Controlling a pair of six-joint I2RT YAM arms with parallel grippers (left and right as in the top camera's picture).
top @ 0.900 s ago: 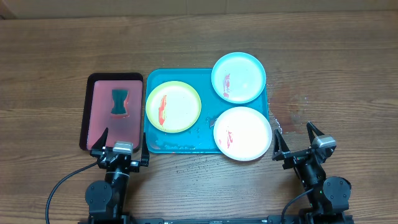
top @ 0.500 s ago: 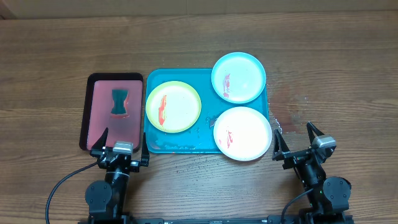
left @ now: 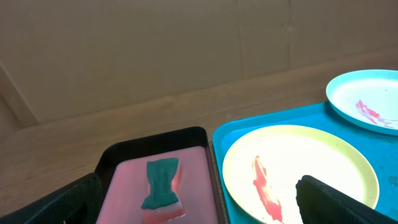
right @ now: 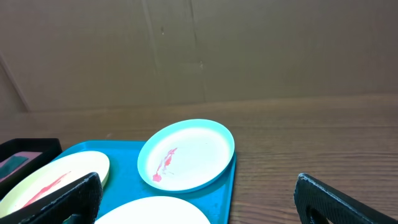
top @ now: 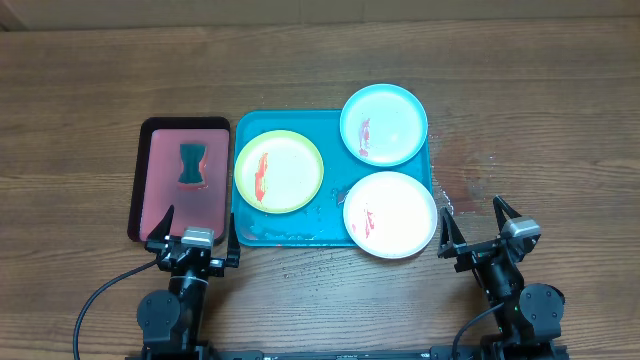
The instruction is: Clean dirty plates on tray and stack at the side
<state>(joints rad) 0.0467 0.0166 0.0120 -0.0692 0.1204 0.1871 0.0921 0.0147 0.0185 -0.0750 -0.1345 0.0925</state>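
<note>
Three plates lie on the turquoise tray (top: 290,232), each with a red smear: a yellow-green rimmed plate (top: 279,171) at the left, a light blue plate (top: 384,123) at the far right corner, a white plate (top: 390,214) at the near right, overhanging the rim. My left gripper (top: 197,228) stands open at the near edge, in front of the dark red tray. Open too, my right gripper (top: 478,228) sits to the right of the white plate. The left wrist view shows the yellow-green plate (left: 298,171) and the right wrist view the light blue plate (right: 186,155).
A dark red tray (top: 165,205) with a black rim lies left of the turquoise tray. On it rests a teal-topped sponge (top: 191,165), seen as the sponge (left: 160,183) from the left wrist. Wooden table (top: 540,130) with a reddish wet spill extends right of the tray. A brown wall (right: 249,50) stands behind.
</note>
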